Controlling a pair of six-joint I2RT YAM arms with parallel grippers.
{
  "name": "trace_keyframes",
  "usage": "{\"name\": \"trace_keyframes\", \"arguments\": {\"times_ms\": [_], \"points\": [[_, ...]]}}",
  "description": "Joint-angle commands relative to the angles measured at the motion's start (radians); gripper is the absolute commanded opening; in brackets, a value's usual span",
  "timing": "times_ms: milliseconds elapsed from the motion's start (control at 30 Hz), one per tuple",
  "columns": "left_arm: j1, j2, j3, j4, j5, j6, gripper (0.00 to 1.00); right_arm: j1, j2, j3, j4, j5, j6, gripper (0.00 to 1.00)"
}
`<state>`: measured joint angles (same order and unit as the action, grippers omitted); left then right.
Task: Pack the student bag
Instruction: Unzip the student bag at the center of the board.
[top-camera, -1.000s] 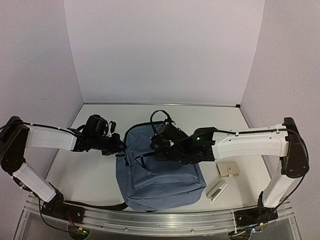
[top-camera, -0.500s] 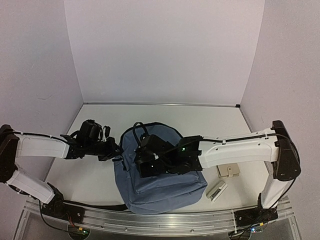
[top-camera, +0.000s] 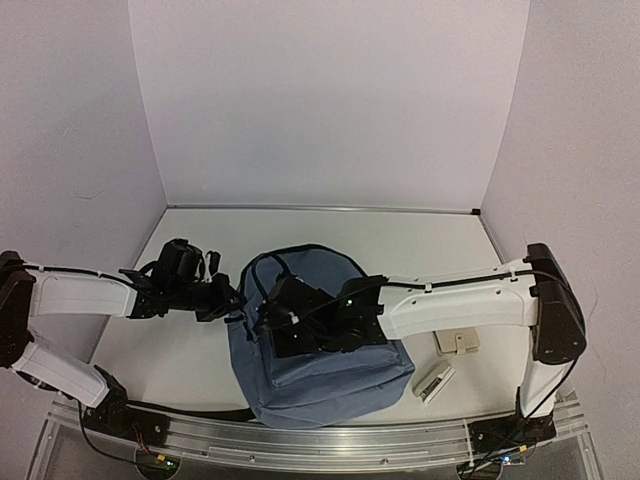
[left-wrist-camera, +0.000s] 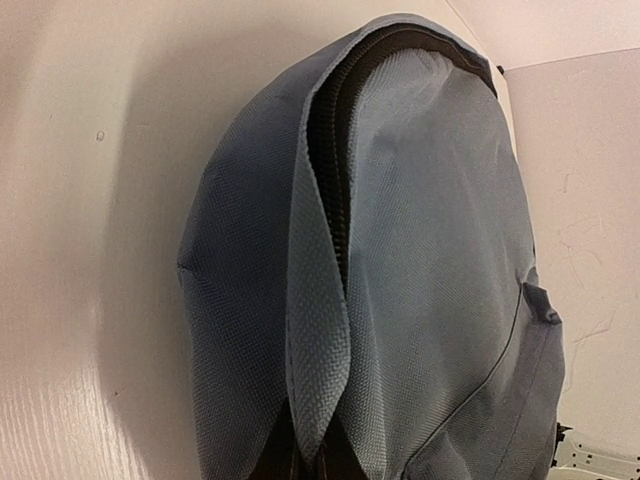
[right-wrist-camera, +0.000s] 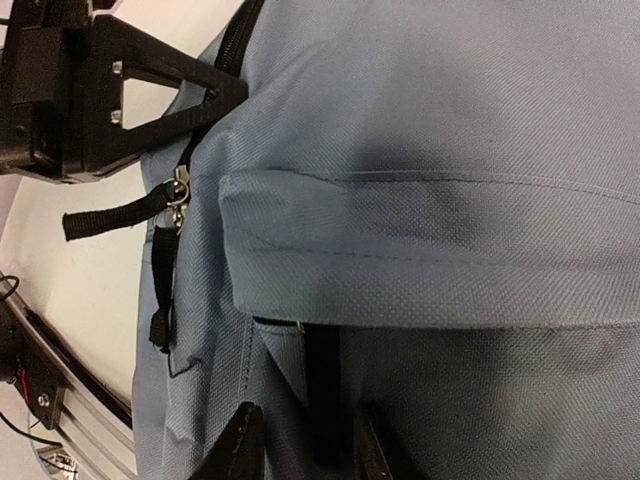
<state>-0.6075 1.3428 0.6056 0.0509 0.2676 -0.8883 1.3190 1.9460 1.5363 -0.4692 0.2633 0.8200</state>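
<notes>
The dusty-blue student bag (top-camera: 330, 375) lies flat in the middle of the table with its top toward the back. Its main zipper stands closed. My left gripper (top-camera: 236, 299) is shut on a fold of the bag's fabric (left-wrist-camera: 318, 330) at its left edge, next to the zipper. My right gripper (top-camera: 283, 322) is low over the front pocket, open. Its fingers (right-wrist-camera: 238, 445) straddle the pocket's black zipper pull strap (right-wrist-camera: 325, 390) without touching it. The left gripper's black finger also shows in the right wrist view (right-wrist-camera: 150, 90).
A beige flat item (top-camera: 457, 342) and a white-and-grey item (top-camera: 433, 381) lie on the table right of the bag, under the right arm. The main zipper's metal ring and black pull (right-wrist-camera: 176, 195) hang at the bag's left side. A metal rail (top-camera: 300, 445) runs along the near edge.
</notes>
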Motion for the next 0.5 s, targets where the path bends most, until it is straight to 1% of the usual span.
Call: {"name": "trace_keyframes", "arguments": {"times_ms": [0, 100, 267, 333, 467], "points": [[-0.010, -0.059, -0.001, 0.028, 0.030, 0.001, 0.00, 0.005, 0.042, 0.063, -0.057, 0.101, 0.022, 0.28], [-0.011, -0.063, -0.001, 0.025, 0.030, 0.002, 0.00, 0.004, 0.045, 0.067, -0.078, 0.134, 0.055, 0.23], [-0.011, -0.068, -0.004, 0.021, 0.024, 0.003, 0.00, 0.003, 0.049, 0.069, -0.080, 0.143, 0.094, 0.23], [-0.012, -0.070, -0.004, 0.020, 0.024, 0.002, 0.00, 0.003, 0.058, 0.071, -0.080, 0.143, 0.107, 0.19], [-0.014, -0.075, -0.004, 0.014, 0.020, 0.004, 0.00, 0.003, 0.061, 0.067, -0.081, 0.156, 0.129, 0.05]]}}
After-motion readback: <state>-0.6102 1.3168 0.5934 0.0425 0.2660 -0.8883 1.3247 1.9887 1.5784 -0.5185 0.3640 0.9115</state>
